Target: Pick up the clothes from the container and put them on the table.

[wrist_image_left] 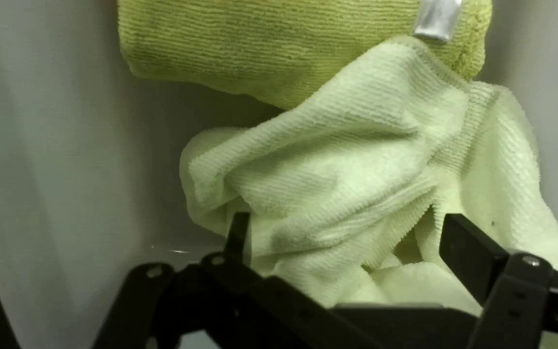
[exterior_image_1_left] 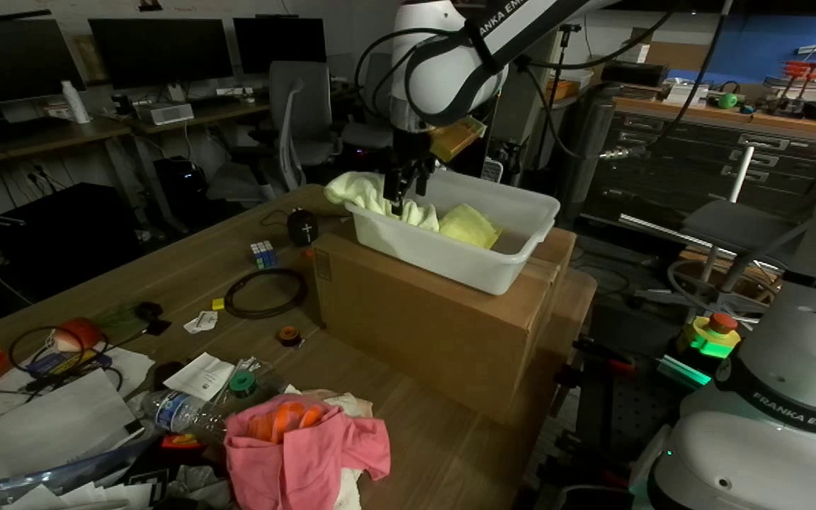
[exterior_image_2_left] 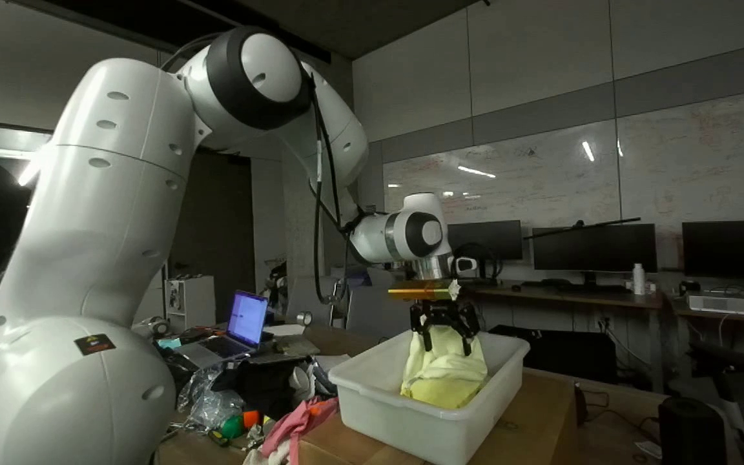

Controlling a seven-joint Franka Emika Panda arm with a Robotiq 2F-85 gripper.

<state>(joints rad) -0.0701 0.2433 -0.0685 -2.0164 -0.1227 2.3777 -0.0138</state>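
Jaws wide apart, nothing gripped; pale cloth [wrist_image_left: 337,179] bunches between the fingers [wrist_image_left: 472,259], yellow cloth [wrist_image_left: 259,43] beyond. We judge closing here catches folds.

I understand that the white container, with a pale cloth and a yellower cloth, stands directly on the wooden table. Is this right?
Not quite: as both exterior views show, the white container stands on a cardboard box, not directly on the wooden table. The pale cloth and yellower cloth are correct.
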